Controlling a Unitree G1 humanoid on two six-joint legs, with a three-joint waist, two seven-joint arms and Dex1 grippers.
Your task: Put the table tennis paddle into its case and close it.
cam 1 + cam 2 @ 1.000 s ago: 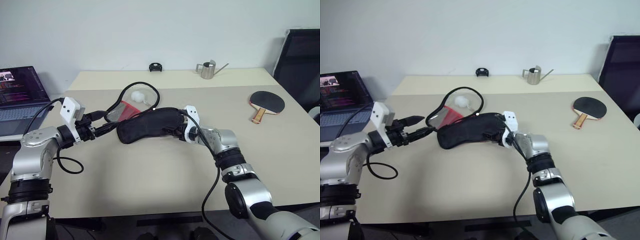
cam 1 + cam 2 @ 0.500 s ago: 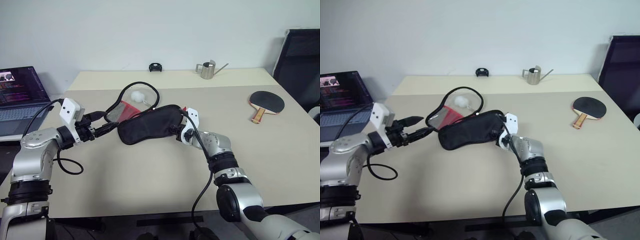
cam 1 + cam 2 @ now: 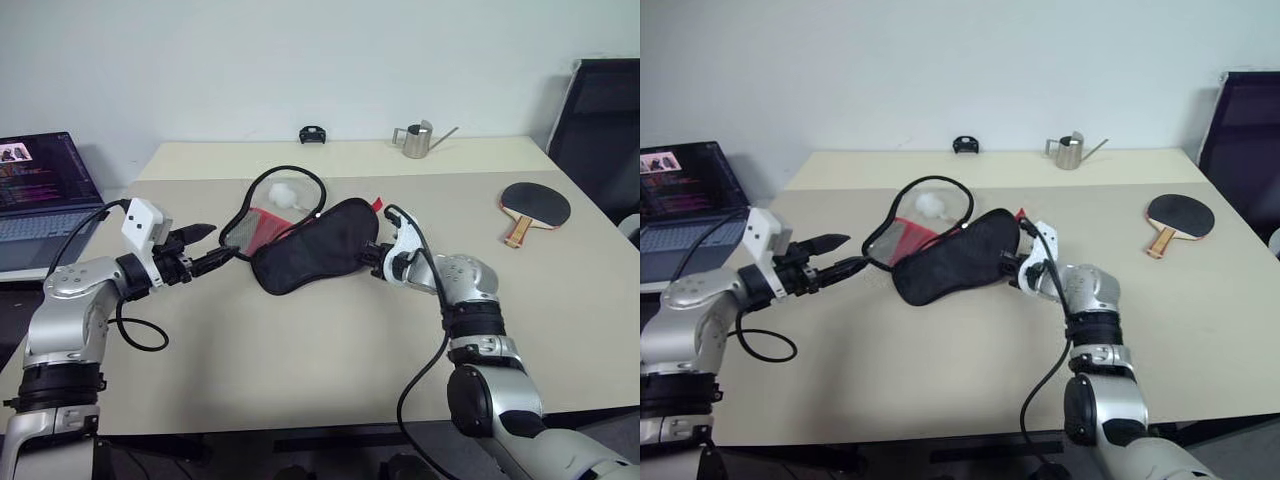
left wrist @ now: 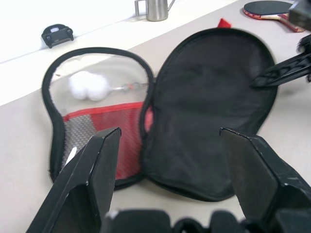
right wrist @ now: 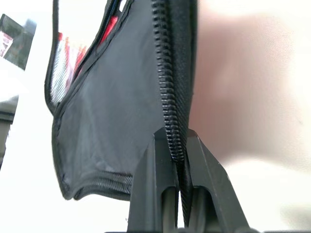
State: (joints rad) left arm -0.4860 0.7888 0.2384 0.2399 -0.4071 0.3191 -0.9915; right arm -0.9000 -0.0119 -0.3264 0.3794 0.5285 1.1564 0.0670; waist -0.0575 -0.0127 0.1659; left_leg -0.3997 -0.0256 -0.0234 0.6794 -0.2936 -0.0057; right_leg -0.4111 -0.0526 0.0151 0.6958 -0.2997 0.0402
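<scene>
Two halves of the case (image 3: 318, 245) lie spread open on the worktop (image 3: 300, 350) — the black fabric half toward the robot's right, the half with the red mesh pocket and clear window toward its left. The right jaws (image 3: 374, 258) are clenched on the zipped rim of the black half; the right wrist view shows the zipper teeth pinched between the two black fingers (image 5: 163, 165), with that edge lifted off the surface. The left jaws (image 3: 208, 246) stand released, their fingertips level and just beside the narrow end of the mesh half; from the head views I cannot tell whether they touch it. Two small white balls sit behind the clear window. The table tennis paddle (image 3: 533, 206) lies flat near the right edge of the worktop, well apart from the case, handle toward the robot. At the far edge stand a small metal watering can (image 3: 415, 140) and a small black object (image 3: 311, 134). An open laptop (image 3: 38, 195) sits off to the left.
</scene>
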